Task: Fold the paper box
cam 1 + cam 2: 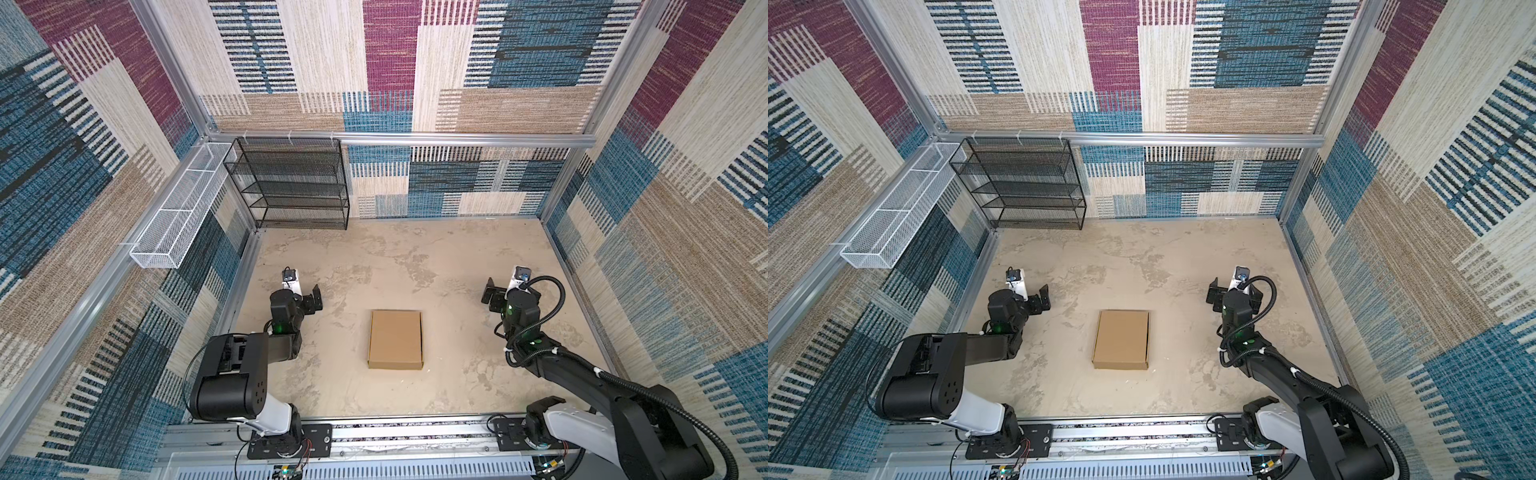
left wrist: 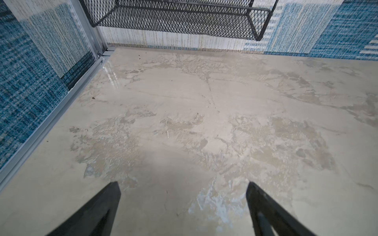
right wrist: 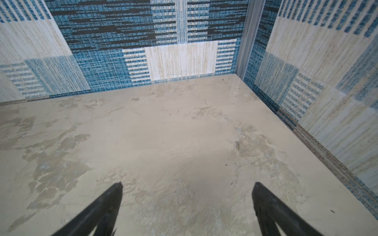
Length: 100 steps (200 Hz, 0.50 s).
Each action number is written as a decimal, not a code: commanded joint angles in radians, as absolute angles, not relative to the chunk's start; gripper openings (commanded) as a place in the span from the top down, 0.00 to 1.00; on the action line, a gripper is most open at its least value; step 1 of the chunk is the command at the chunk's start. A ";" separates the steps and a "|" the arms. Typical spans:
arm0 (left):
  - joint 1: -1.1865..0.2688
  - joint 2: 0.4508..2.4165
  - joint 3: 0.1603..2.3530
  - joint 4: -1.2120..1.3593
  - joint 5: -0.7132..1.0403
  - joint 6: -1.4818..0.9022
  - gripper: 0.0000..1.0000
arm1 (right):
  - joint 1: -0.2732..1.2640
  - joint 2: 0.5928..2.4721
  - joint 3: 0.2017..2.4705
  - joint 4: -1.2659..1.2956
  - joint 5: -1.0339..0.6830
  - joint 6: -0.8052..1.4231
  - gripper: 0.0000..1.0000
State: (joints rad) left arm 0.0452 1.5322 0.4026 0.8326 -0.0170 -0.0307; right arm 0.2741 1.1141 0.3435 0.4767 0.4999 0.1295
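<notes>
Between my left gripper (image 2: 181,185) and right gripper (image 3: 188,183), both spread empty, the paper box (image 1: 395,338) lies nearer, long axis near-to-far

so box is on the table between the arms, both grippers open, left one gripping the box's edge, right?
No. The left gripper grips nothing: the left wrist view shows its jaws open over bare table, and in a top view it stands apart from the paper box. The rest holds: box between the arms, right gripper open too.
</notes>
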 commanded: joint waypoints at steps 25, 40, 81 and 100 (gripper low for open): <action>0.045 1.536 0.422 0.820 -0.010 -0.019 0.01 | 0.209 1.129 0.299 0.640 0.522 0.092 0.00; 0.046 1.538 0.423 0.818 -0.005 -0.017 0.01 | 0.187 1.146 0.279 0.689 0.517 0.079 0.00; 0.046 1.538 0.424 0.818 -0.006 -0.017 0.01 | 0.150 1.232 0.263 0.776 0.502 0.053 0.00; 0.046 1.538 0.424 0.818 -0.006 -0.017 0.01 | 0.147 1.271 0.260 0.814 0.505 0.041 0.00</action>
